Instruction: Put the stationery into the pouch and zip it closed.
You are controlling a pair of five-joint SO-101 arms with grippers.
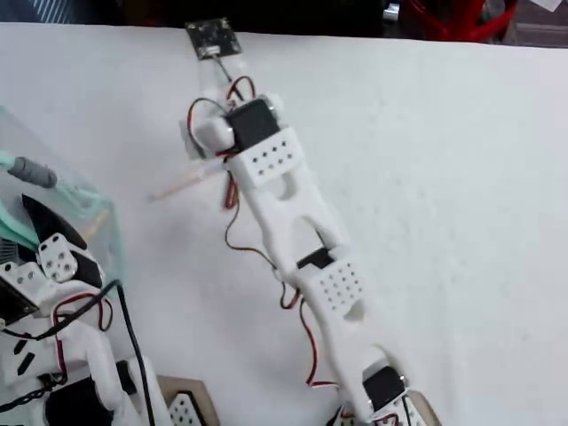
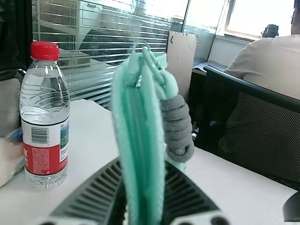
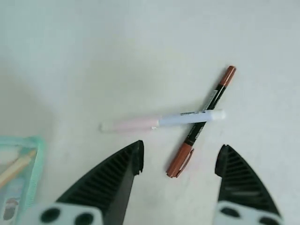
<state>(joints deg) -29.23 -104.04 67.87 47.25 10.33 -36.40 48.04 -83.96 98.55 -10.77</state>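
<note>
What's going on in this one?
The left gripper is shut on the edge of the teal pouch and holds it up off the table. The right gripper hangs open above two crossed pens lying on the table, a brown pen and a pale pen. Neither pen is picked up yet. A pencil lies inside the pouch.
</note>
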